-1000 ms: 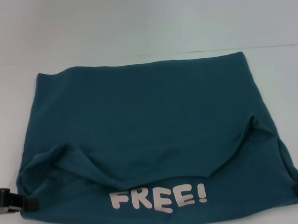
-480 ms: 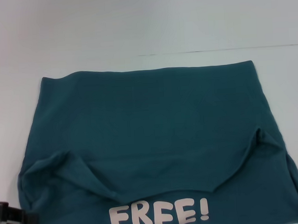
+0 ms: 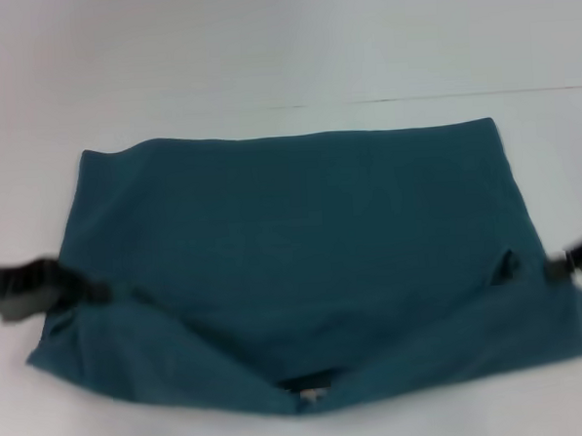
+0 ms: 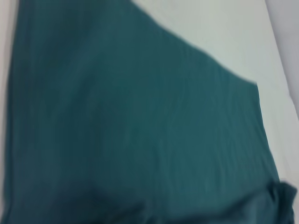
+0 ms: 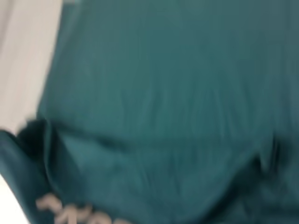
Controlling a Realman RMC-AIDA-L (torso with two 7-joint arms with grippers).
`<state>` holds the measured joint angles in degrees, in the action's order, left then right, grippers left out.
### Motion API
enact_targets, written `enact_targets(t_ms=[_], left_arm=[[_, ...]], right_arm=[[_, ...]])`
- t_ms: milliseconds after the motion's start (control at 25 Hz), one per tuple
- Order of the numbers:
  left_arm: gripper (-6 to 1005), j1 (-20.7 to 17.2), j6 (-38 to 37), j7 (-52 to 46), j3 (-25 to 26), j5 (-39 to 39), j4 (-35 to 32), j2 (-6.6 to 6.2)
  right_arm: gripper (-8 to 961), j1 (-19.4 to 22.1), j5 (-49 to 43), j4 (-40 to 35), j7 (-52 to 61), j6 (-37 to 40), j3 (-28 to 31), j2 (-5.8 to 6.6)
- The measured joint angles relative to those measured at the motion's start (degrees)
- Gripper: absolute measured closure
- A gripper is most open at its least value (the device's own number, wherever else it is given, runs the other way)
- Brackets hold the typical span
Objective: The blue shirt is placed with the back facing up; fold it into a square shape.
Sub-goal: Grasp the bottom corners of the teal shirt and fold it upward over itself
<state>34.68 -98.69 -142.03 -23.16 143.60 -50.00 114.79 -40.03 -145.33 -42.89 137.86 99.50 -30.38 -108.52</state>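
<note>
The blue shirt [image 3: 292,228] lies spread on the white table [image 3: 263,53], plain side up. Its near part is folded over in two flaps that meet at the near middle, where a scrap of white lettering [image 3: 312,394] peeks out. My left gripper [image 3: 98,292] is at the shirt's left edge and my right gripper [image 3: 557,267] at its right edge, each shut on a lifted fold of cloth. The left wrist view is filled with teal cloth [image 4: 131,130]. The right wrist view shows cloth [image 5: 177,84] and part of the lettering [image 5: 60,210].
White table surrounds the shirt on all sides. A thin seam line [image 3: 412,98] runs across the table just behind the shirt's far edge.
Both grippers have moved away from me along the shirt's sides, carrying the near edge over. The "FREE!" lettering, plain before, is now almost wholly covered.
</note>
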Motion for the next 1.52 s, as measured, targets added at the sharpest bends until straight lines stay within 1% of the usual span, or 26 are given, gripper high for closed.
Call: enact_targets(t_ms=[80,160,200,360,400,440,520,600,680,840,920,1080,1160,1200,1360,1520], left_arm=[[969,2.3,2.8,-1.1,-0.3,0.2,1.3,-0.24],[969,3.9,5.1,-2.1,-0.8,0.3,1.9,-0.33],[969,4.8,6.5,-2.8,-1.5,0.4,2.2,-0.40],[969,6.4,11.9,-5.9,-3.8,0.5,2.5,-0.65],[969,6.6,13.1,-6.5,-4.0,0.4,2.5,-0.66],[969,6.7,14.9,-7.0,-4.1,0.3,2.5,-0.61],[969,6.8,17.5,-7.6,-4.1,0.2,2.4,-0.42],[969,6.9,20.8,-7.9,-3.9,0.0,2.5,-0.19],[969,7.0,23.9,-7.8,-3.9,-0.1,2.9,0.21],[969,7.2,31.7,-7.2,-4.8,-0.2,4.9,1.64],[969,7.3,34.7,-7.1,-5.3,-0.2,5.9,2.09],[969,7.6,37.5,-7.0,-6.4,-0.3,7.1,2.31],[969,7.9,38.3,-7.0,-6.3,-0.7,7.1,2.44],[969,8.0,39.4,-6.8,-6.4,-1.6,7.1,2.80],[970,8.2,41.7,-6.5,-6.6,-3.6,7.1,3.42],[961,8.5,43.6,-6.6,-6.8,-5.7,7.2,3.81]], right_arm=[[870,-1.1,0.5,-0.2,1.3,-3.2,2.0,-0.13],[868,-1.6,2.8,-0.3,3.0,-9.4,2.5,-0.24],[868,-1.6,2.8,-0.3,3.0,-9.4,2.5,-0.24],[865,-2.1,7.5,-0.2,3.5,-15.9,2.2,-0.46],[865,-2.2,9.7,-0.2,3.6,-18.7,2.2,-0.53],[864,-2.2,9.7,-0.2,3.6,-18.7,2.2,-0.53],[863,-2.2,11.2,-0.1,3.6,-21.5,2.2,-0.55],[861,-2.2,11.9,0.3,3.6,-24.8,2.2,-0.63],[860,-2.2,11.9,1.0,3.4,-28.0,1.9,-1.01],[857,-2.3,11.9,4.6,3.1,-36.9,-0.7,-2.28],[856,-2.6,11.9,6.3,3.0,-40.6,-2.0,-2.86],[854,-3.8,11.6,7.2,3.3,-47.5,-5.9,-4.19],[852,-4.5,11.5,7.3,3.7,-50.0,-7.6,-4.57],[852,-4.8,11.4,7.3,4.0,-51.2,-8.4,-4.73],[849,-5.7,11.4,8.0,4.8,-55.4,-10.4,-5.14],[846,-6.1,11.4,8.0,5.0,-57.6,-10.7,-5.33]])
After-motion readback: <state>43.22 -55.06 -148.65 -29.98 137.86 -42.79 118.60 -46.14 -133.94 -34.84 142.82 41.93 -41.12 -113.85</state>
